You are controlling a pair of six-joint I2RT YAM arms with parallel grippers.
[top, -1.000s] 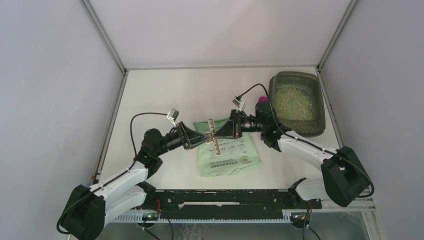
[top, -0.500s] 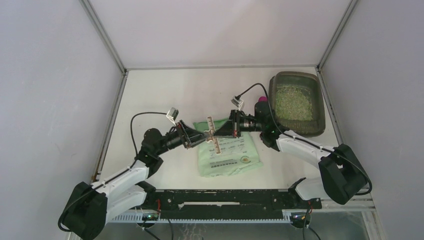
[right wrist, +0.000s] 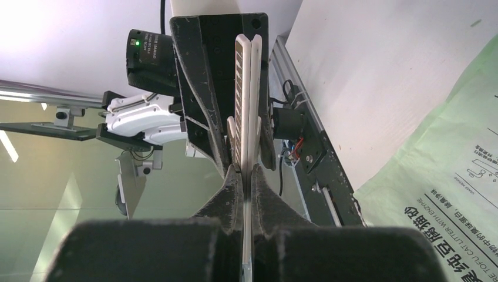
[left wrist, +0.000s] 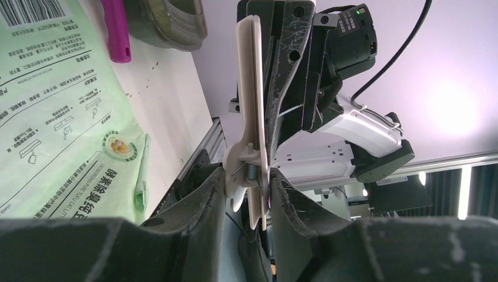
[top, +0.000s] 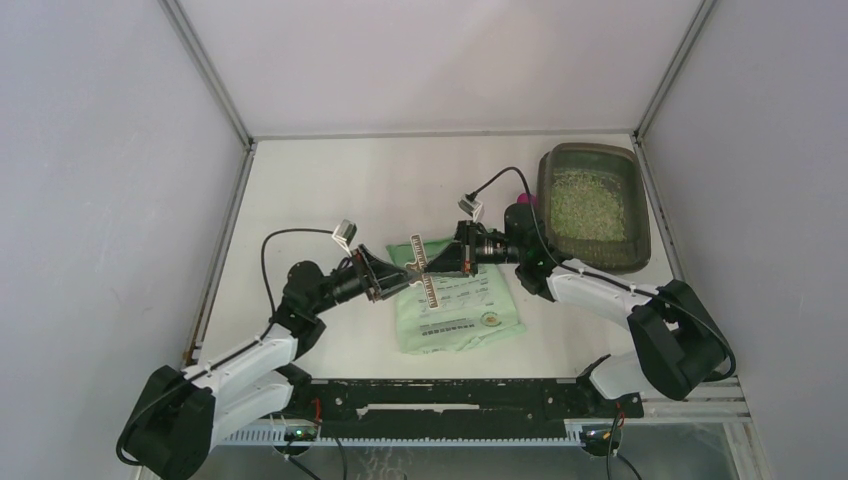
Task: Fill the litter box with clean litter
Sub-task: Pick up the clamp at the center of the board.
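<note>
Right fingers (right wrist: 230, 194) pinched shut on clip (right wrist: 246, 88); left fingers (left wrist: 202, 202) part-open, gripping its hinge end, over bag (top: 460, 310). Litter box (top: 590, 149), litter (top: 585, 205) inside, far-right of bag, long axis near-far; right arm (top: 600, 290) nearer.

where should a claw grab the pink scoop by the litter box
Probably the scoop by its straight handle, from above, pinched across the narrow width: it seems to lie flat on the table beside the litter box; its head is hidden.
</note>
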